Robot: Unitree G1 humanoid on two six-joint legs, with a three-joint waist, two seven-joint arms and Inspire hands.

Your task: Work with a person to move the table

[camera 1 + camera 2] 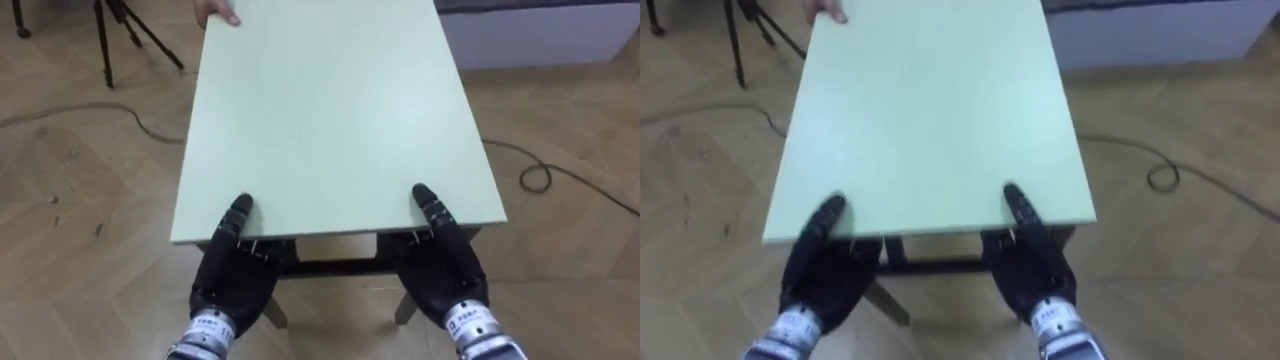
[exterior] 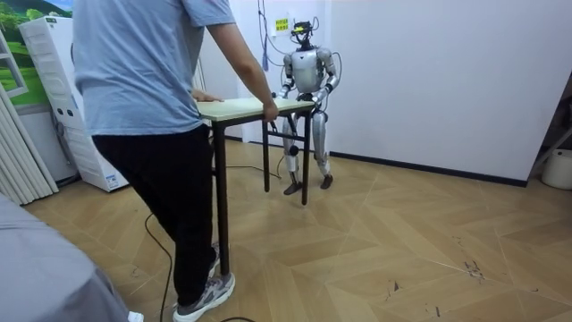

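The table [image 1: 330, 110] is sitting between the robot and a person [image 2: 147, 80], who is holding the far end. The left hand [image 1: 232, 275] and right hand [image 1: 445, 265] are reaching under the near edge with thumbs lying on top. The rest is hiding underneath, so can't tell the grip.

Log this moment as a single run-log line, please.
left hand: gripping table near edge | right hand: same | person: holding far end

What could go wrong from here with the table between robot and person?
Slip: the left hand and right hand meet the table only at its near edge, so a sudden pull by the person at the far end might free it. Snag: a cable loops on the floor to the robot's right; a foot or table leg might catch.
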